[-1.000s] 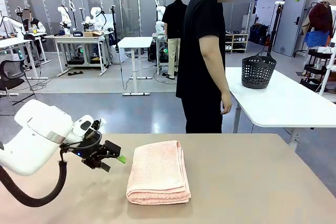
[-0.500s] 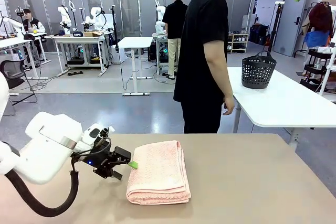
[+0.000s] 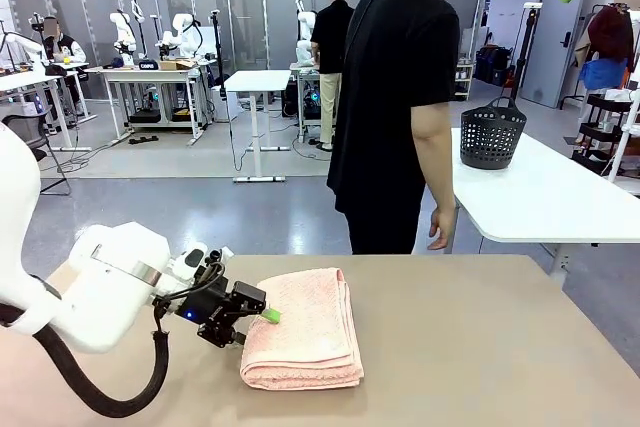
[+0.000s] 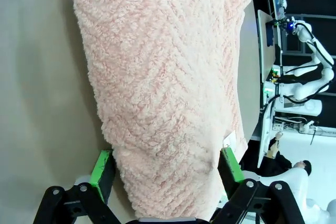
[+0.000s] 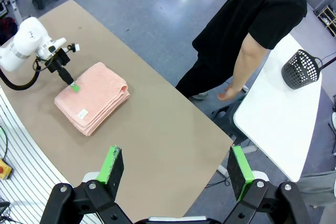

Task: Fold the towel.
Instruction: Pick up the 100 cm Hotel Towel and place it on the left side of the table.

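Compared w/ one second ago, the left hand [image 3: 262,318] has travelled from a spot just short of the towel [image 3: 303,327] to the towel's left edge, and now its green fingertips [image 4: 102,167] stand on both sides of the folded stack. In the left wrist view the two pads straddle the near end of the cloth, one on each side, w/ the jaws spread but beginning to come together; no firm pinch on the cloth is visible yet. The towel itself has not moved: it lies on the table [image 3: 480,347], a little left of centre, already folded into a thick, neat stack of several layers. The right hand [image 5: 173,167] hangs high over the table, fingers wide apart, holding nothing. The person [image 3: 395,97] has turned more toward the white side table where the dark basket [image 3: 492,134] stands, and takes no part in the work. My judgement: the arm approach is finished and a grasp at the left edge is just starting, prob. for one more fold. Risk: the jaws may take only the upper layers, so the stack could slide open.
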Available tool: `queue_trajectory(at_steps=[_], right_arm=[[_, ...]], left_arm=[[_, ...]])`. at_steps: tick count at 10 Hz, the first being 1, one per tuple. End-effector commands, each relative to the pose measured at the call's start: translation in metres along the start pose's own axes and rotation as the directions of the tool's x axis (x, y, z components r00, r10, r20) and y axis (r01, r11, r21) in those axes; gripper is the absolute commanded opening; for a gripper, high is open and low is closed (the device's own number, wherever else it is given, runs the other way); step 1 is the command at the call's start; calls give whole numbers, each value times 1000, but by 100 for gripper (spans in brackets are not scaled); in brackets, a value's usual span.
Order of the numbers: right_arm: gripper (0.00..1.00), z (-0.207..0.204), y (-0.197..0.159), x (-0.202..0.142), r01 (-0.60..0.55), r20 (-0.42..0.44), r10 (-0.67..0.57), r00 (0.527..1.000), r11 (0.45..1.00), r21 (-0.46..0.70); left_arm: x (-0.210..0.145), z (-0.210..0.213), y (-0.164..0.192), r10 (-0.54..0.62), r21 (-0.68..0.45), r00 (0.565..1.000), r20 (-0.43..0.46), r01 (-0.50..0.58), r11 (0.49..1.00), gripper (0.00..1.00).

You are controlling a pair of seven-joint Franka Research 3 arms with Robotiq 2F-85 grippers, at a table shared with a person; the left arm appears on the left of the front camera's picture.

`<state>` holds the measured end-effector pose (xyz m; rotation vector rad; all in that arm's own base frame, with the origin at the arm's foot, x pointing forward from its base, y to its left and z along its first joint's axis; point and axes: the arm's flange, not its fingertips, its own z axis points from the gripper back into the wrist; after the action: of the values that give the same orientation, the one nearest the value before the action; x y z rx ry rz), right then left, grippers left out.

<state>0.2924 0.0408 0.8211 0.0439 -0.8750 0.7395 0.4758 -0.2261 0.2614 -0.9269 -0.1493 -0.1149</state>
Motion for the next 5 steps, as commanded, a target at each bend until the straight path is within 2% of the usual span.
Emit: queue_trajectory(at_steps=[1, 2, 4, 5], right_arm=[[100, 0, 1, 0, 12, -1, -12, 1000, 1000, -6], [100, 0, 1, 0, 12, -1, -12, 1000, 1000, -6], [100, 0, 1, 0, 12, -1, -12, 1000, 1000, -6], [100, 0, 1, 0, 12, -1, -12, 1000, 1000, -6]], left_arm=[[5, -8, 1, 1, -38, 999, 32, 0, 999, 80], [6, -8, 0, 5, -36, 999, 45, -3, 999, 44], [7, -9, -4, -1, -49, 999, 41, 3, 999, 0], [7, -9, -6, -6, -51, 999, 43, 8, 999, 0]])
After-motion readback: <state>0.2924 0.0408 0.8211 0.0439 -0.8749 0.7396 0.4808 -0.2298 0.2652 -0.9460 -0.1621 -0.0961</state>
